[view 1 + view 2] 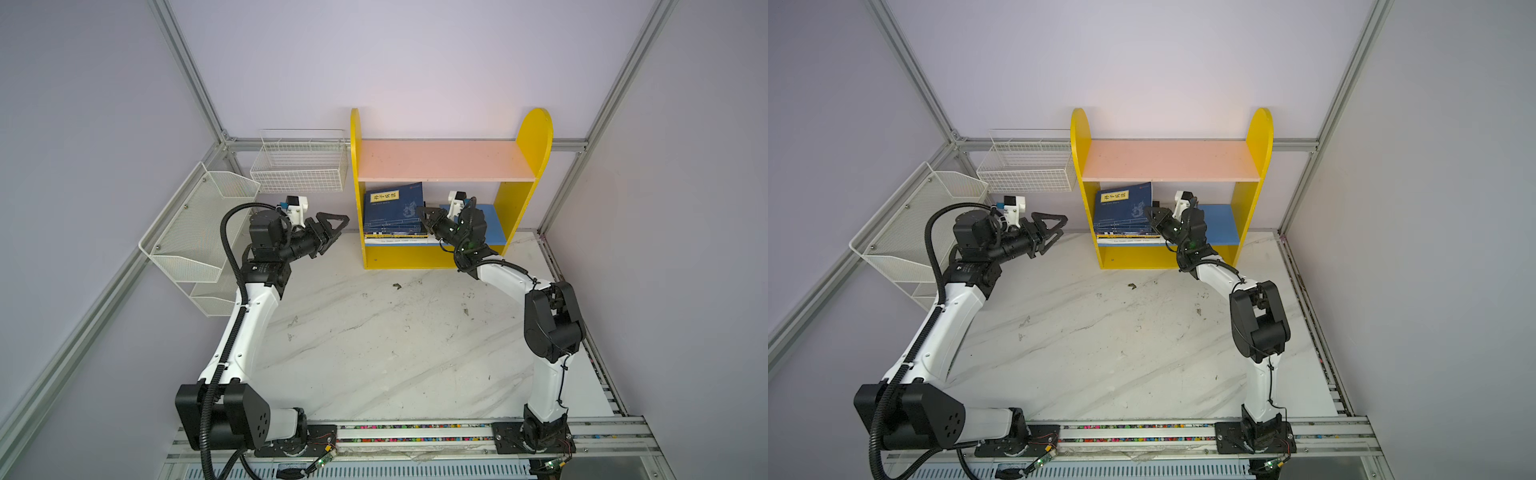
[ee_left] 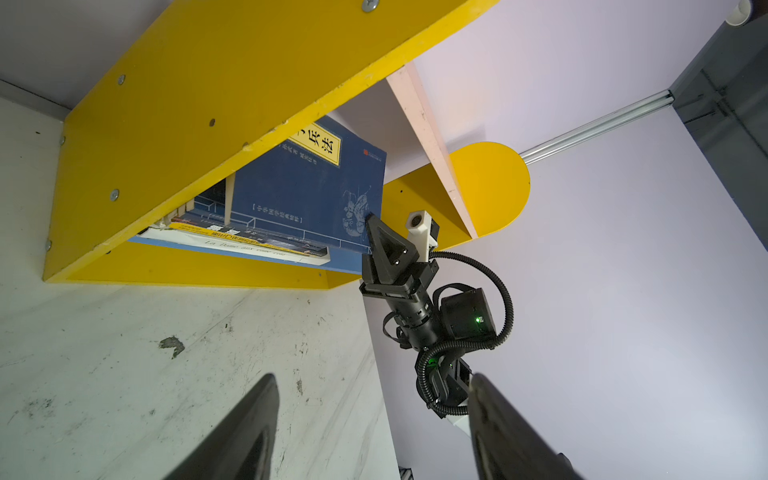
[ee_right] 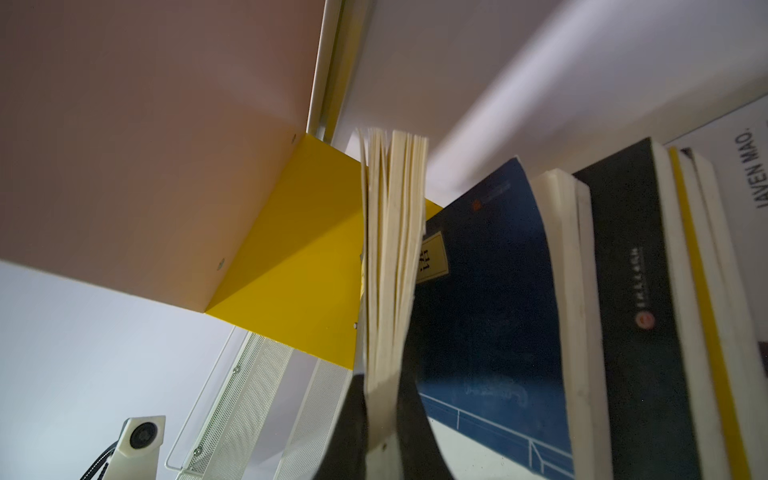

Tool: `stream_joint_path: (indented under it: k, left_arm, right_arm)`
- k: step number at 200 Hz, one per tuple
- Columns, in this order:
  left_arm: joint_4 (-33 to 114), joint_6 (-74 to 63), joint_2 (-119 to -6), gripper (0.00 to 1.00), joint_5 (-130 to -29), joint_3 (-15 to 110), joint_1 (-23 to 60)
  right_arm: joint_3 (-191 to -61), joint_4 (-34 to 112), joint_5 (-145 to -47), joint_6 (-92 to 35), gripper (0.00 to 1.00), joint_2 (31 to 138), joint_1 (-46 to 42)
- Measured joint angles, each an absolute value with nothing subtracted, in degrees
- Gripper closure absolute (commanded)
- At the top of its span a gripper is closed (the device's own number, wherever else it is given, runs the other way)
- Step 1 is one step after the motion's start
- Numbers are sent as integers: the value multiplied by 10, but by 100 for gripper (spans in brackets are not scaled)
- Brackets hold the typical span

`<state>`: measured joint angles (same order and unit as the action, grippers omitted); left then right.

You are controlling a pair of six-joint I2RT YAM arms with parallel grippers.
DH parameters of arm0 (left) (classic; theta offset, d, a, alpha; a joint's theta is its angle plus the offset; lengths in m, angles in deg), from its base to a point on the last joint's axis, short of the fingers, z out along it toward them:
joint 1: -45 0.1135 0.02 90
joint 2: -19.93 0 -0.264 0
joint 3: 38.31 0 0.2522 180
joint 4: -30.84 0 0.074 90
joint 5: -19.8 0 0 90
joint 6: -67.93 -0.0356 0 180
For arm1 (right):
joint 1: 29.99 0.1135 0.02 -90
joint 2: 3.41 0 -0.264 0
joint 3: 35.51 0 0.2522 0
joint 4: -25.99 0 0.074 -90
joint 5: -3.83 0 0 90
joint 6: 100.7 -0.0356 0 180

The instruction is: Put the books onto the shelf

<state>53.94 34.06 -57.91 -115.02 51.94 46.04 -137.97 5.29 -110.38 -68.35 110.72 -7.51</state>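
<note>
The shelf (image 1: 536,137) (image 1: 1260,137) is a yellow bookcase with a pink upper board (image 1: 444,160) and a blue lower board (image 1: 490,228). Several books (image 1: 395,235) (image 1: 1127,235) (image 2: 249,241) lie stacked at the left end of the blue board. A navy book (image 1: 390,205) (image 1: 1121,205) (image 2: 307,187) with a yellow label tilts up above the stack. My right gripper (image 1: 422,214) (image 1: 1150,214) (image 3: 382,399) is shut on its corner, and the pages (image 3: 395,249) fan out. My left gripper (image 1: 338,227) (image 1: 1059,226) (image 2: 374,386) hangs open and empty left of the shelf.
A white mesh rack (image 1: 195,232) leans at the left wall. A white wire basket (image 1: 299,166) stands beside the shelf's left panel. The marble table (image 1: 395,332) spreads in front of the shelf. The right half of the blue board is bare.
</note>
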Motion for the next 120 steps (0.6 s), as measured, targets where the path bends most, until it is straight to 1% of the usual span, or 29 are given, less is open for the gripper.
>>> stream_joint_path:
  k: [72,120]
  left_arm:
    - [523,355,-566,29,-1149,505,461]
    - [519,359,-566,29,-1149,505,461]
  right_arm:
    - [-1450,91,-1111,-662,99,1159,-72]
    - [-1454,96,-1112,-656,99,1164,-72]
